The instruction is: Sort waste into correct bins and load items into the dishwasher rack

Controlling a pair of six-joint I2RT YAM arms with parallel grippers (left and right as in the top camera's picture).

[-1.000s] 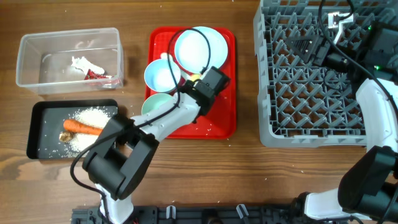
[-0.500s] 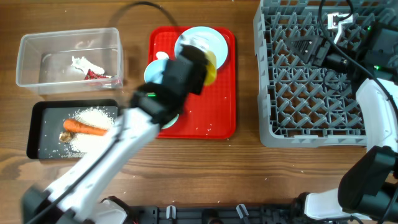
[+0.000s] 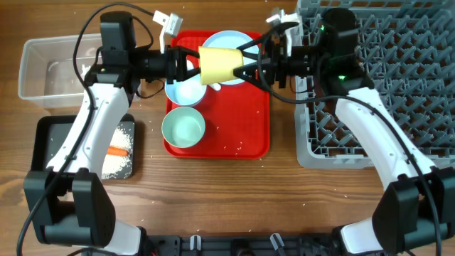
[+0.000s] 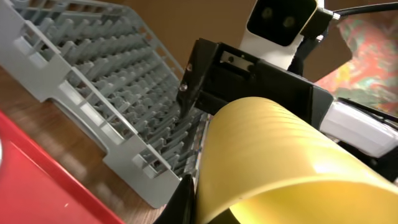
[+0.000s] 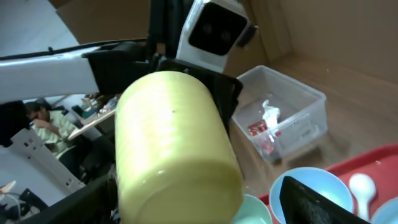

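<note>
The yellow cup (image 3: 219, 64) hangs on its side above the red tray. My left gripper (image 3: 193, 65) is shut on its rim end from the left. My right gripper (image 3: 247, 64) is open, with its fingers spread around the cup's base from the right; a gap shows beside the cup (image 5: 174, 143). The pale-blue plate (image 3: 240, 43) and one pale-blue and one pale-green bowl lie on the red tray. The carrot (image 3: 119, 151) and rice (image 3: 117, 162) lie in the black tray (image 3: 50, 135). The wrapper (image 5: 264, 129) lies in the clear tub (image 3: 43, 67). The grey rack (image 3: 398, 107) stands at the right.
The flat red tray (image 3: 242, 121) sits in the middle with rice grains on it. A small white plastic piece (image 5: 360, 185) lies on it near the plate. Both arms reach over the tray and their cables hang above it.
The left arm has swung up and lifted the yellow cup off the red tray. The right arm has left the rack and come to the cup's base.
</note>
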